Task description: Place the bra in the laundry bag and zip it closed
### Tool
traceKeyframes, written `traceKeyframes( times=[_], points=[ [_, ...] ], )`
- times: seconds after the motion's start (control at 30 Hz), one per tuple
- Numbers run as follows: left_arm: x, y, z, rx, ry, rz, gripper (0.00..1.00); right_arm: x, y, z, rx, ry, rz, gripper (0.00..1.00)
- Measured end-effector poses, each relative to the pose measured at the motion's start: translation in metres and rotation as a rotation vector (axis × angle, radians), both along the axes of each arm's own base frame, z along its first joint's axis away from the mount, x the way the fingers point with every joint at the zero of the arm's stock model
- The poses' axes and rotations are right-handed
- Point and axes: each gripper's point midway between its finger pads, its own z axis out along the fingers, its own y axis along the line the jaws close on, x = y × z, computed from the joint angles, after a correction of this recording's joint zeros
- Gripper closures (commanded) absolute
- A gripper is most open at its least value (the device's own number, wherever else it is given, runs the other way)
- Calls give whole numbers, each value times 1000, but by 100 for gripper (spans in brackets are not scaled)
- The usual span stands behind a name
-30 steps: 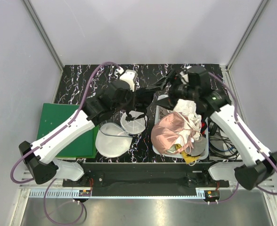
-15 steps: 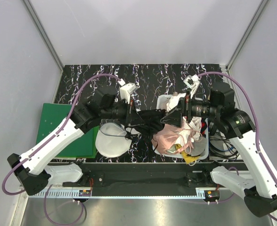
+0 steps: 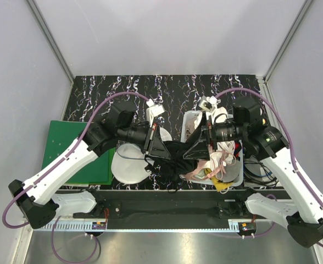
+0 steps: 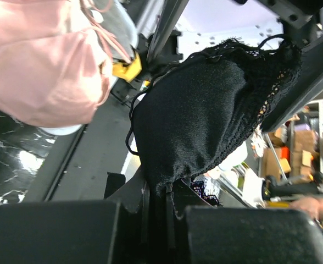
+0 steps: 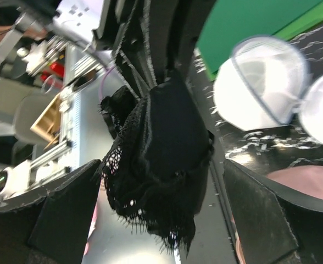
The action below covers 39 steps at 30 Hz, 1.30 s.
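The left gripper [image 4: 159, 192] is pinched shut on one edge of the bra [image 4: 200, 110], which hangs in the air between the arms and just beside the laundry bag [image 3: 127, 165] on the table. The right gripper [image 3: 197, 147] stands wide around the cloth, gripping nothing. That thin pinch could slip, or a strap could snag on the right fingers, dropping the bra short of the bag. From above, black cloth blends into black grippers, so the straps are hard to trace, and the bag seems open.

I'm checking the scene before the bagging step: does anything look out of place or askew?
The bra hangs crumpled from the shut left gripper, in the air right of the laundry bag, not over it. The open right gripper brackets it without gripping. In the basket, clothes heap above the rim.
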Motion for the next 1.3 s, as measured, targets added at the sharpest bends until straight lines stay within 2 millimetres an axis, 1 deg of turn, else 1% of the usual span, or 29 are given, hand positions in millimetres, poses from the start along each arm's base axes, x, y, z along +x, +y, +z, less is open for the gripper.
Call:
traceKeyframes(
  times=[0.07,0.17,0.2,0.23,0.27,0.3,0.33,0.4,0.43,0.53,0.6,0.7,0.73,0.8,0.83,0.87,0.97,1.07,1.2,1.3],
  points=[
    [-4,0,3,-10,9,-19,100,-6,4,-1,0,12,29,12],
    [-7,0,8,-26,16,-38,100,-7,11,-3,4,45,50,24],
    [-8,-1,9,-31,15,-42,100,-7,12,-4,4,55,53,31],
    [-8,-1,12,-37,13,-46,99,-6,15,-6,6,70,56,48],
    [-7,-2,13,-41,13,-48,98,-6,17,-10,4,93,58,57],
    [-7,-2,15,-44,12,-49,93,-5,18,-13,1,113,57,65],
    [-7,-2,16,-47,13,-50,89,-5,19,-16,-3,123,56,84],
    [-6,-2,18,-52,13,-48,74,-2,21,-21,-11,149,41,99],
    [-5,-1,19,-54,11,-45,57,0,22,-21,-13,160,29,100],
    [2,3,24,-65,-1,-13,41,6,22,-22,-19,168,-16,100],
    [10,10,28,-87,-25,27,39,10,20,-21,-24,169,-56,100],
    [20,31,35,-131,-75,115,34,11,16,-16,-17,156,-109,100],
    [22,40,35,-151,-94,151,34,11,14,-13,-11,150,-124,100],
    [20,51,35,-183,-115,190,31,9,11,-7,2,142,-148,100],
    [16,55,35,-208,-128,198,21,8,9,-4,9,141,-165,100],
    [13,56,34,-222,-131,200,14,8,8,-2,13,142,-172,100],
    [7,58,29,-279,-142,203,14,7,6,4,26,159,-198,100],
    [5,58,15,-310,-128,210,16,8,7,10,38,174,-213,100],
    [9,55,-5,-310,-94,220,17,6,7,19,54,191,-220,100],
    [14,52,-11,-314,-79,226,17,5,6,22,62,208,-224,100]
  ],
)
